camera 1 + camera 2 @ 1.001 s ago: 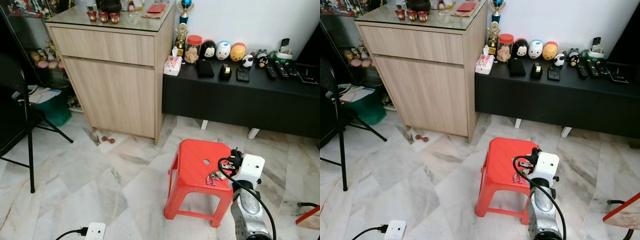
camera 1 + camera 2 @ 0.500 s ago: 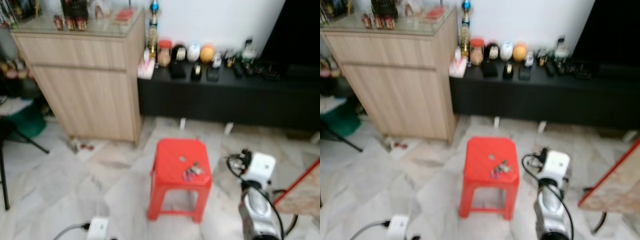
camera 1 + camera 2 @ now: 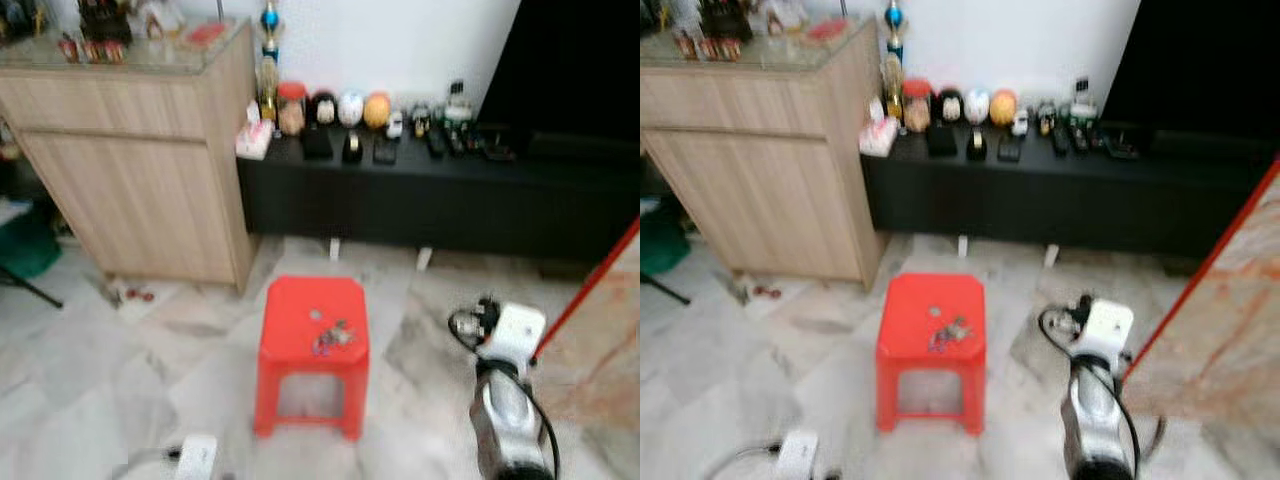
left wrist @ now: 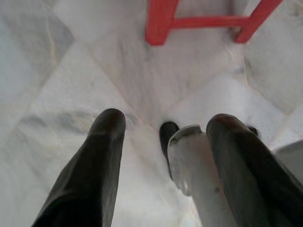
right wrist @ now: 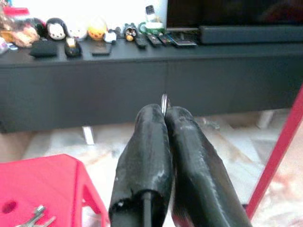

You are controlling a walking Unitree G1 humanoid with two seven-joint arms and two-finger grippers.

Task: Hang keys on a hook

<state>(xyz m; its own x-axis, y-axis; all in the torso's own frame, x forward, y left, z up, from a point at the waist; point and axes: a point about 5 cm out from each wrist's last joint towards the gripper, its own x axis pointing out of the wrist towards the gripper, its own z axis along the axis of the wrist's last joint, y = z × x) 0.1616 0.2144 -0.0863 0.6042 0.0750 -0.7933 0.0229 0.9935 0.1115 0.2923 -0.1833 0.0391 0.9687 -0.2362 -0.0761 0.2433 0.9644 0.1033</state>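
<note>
A bunch of keys (image 3: 332,338) lies on top of a red plastic stool (image 3: 300,300) on the marble floor; it is also the bunch of keys (image 5: 38,215) seen at the stool's near edge in the right wrist view. My right arm (image 3: 512,335) is raised to the right of the stool, apart from it. My right gripper (image 5: 164,113) is shut, with a small metal ring (image 5: 164,100) sticking out between its tips. My left gripper (image 4: 165,130) hangs open above the floor, with the stool's legs (image 4: 161,23) beyond it.
A low black bench (image 3: 440,190) with figurines and remotes runs along the wall behind the stool. A wooden cabinet (image 3: 140,170) stands at the left. A red-edged board (image 3: 1225,320) leans at the right. The white housing on my left arm shows at the bottom.
The camera has swung right and drawn back, so the stool now sits further left and smaller. My right arm has moved off the stool to its right side. The keys stay on the stool.
</note>
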